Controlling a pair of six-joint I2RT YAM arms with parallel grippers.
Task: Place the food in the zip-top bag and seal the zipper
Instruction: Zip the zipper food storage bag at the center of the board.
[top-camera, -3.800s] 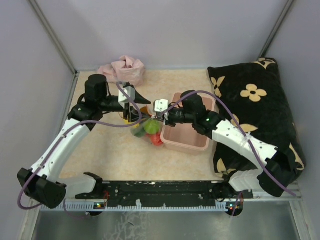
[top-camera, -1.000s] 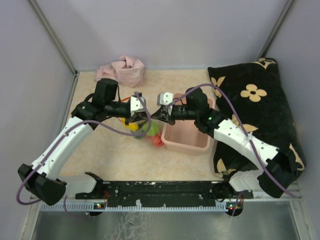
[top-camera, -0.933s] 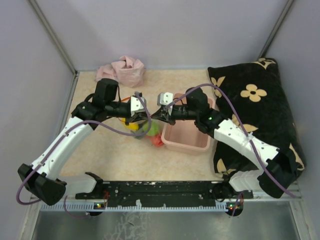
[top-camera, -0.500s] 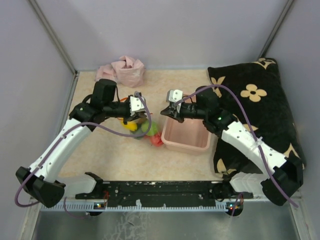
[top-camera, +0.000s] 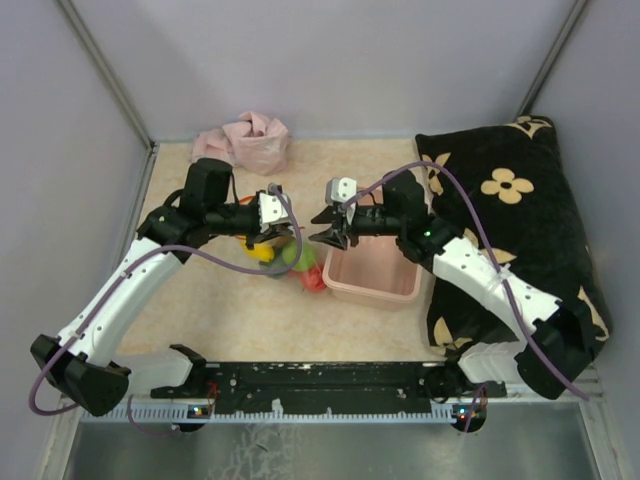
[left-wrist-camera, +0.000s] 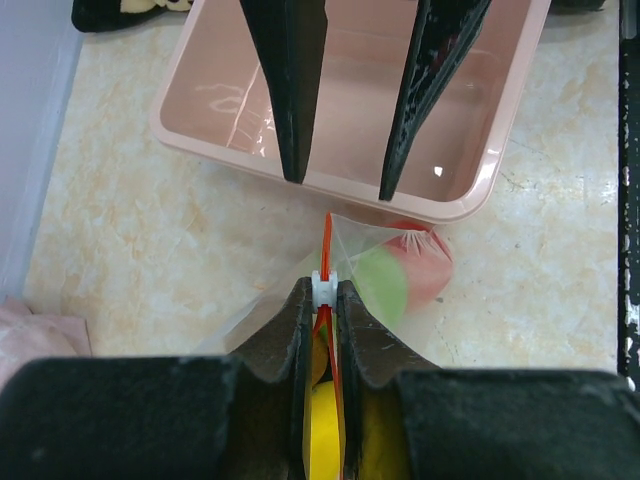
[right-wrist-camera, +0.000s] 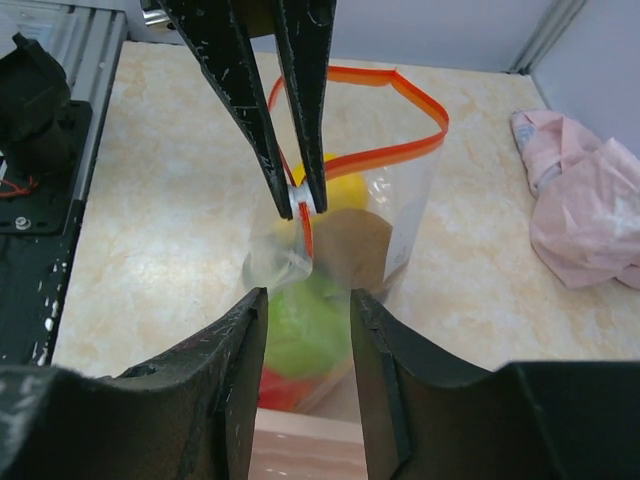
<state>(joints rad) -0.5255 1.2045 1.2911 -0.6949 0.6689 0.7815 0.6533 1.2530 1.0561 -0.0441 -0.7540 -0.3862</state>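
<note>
While the left gripper (left-wrist-camera: 322, 288) pinches the zipper (left-wrist-camera: 327, 240) of the zip-top bag (right-wrist-camera: 400, 200), the right gripper (right-wrist-camera: 308, 300) hangs just beside it — jaws apart, holding nothing.

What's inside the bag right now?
A green apple, a red fruit, a yellow piece and a brown one show through the bag. The left gripper covers part.

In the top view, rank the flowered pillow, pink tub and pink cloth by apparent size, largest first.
1. flowered pillow
2. pink tub, partly hidden
3. pink cloth, which looks clearly smaller than the tub
</note>
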